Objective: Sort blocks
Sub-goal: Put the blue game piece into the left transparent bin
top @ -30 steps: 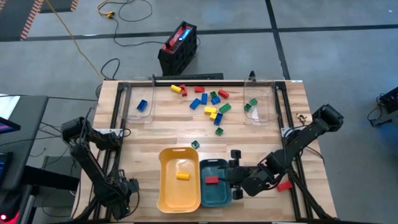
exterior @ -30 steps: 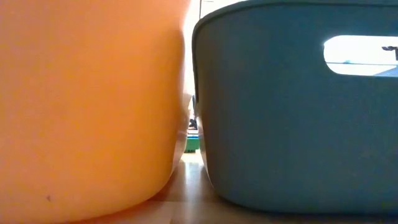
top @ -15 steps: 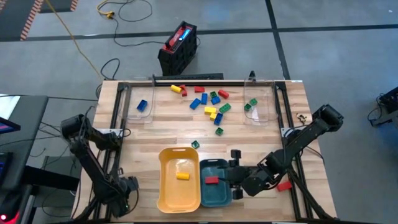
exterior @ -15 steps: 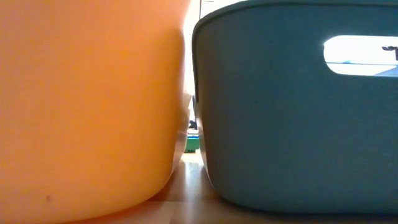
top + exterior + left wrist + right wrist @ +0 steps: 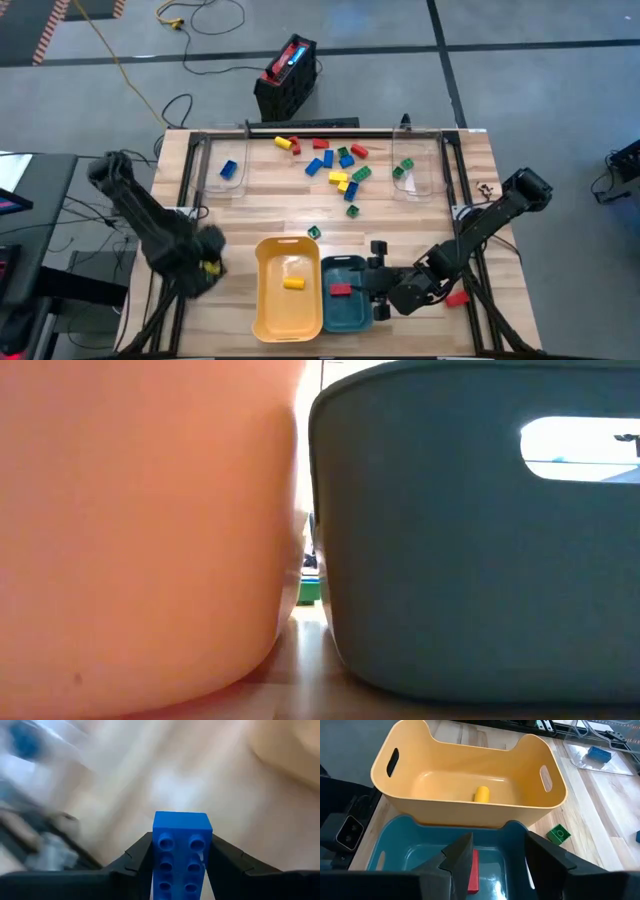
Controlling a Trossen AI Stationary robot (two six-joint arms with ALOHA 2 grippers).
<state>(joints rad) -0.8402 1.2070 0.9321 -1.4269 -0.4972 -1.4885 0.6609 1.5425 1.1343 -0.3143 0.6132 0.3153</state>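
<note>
Blue block [image 5: 181, 852] clamped upright between the fingers of the left gripper [image 5: 207, 262], off the yellow tray's [image 5: 262, 318] outer side. Loose blocks [image 5: 340, 165] scattered far ahead of both grippers, toward the table's [image 5: 430, 225] far edge. Red block [image 5: 473, 870] in the teal tray [image 5: 400, 857] directly below the right gripper [image 5: 492, 851], fingers parted and holding nothing. Yellow block [image 5: 481, 794] in the yellow tray just beyond.

Glossy plastic blue block [image 5: 181, 854]; smooth plastic yellow tray [image 5: 470, 807]; wooden table [image 5: 420, 225]
</note>
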